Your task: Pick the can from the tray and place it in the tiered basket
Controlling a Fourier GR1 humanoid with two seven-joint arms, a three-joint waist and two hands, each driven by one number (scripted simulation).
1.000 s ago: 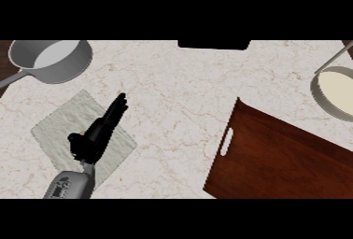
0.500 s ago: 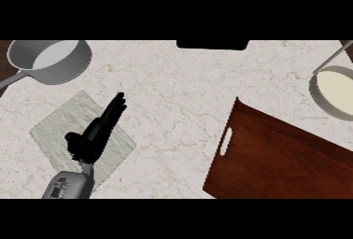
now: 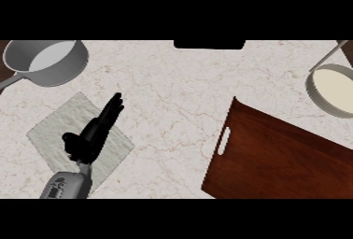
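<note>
We look down on a pale marble counter [image 3: 172, 79]. At the far left stands a grey saucepan [image 3: 48, 60]. Below it our left hand [image 3: 93, 133] lies over a grey mat [image 3: 52, 133], fingers straight and open, holding nothing. At the right we see the dark wooden tray [image 3: 283, 158] with a white handle [image 3: 222, 140], and a basket bowl [image 3: 334, 88] at the right edge. We cannot find the can.

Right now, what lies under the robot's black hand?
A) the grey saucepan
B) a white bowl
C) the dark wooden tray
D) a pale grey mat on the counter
D: the left hand, fingers straight, stretches over the pale grey mat, well apart from the wooden tray and the saucepan.
</note>
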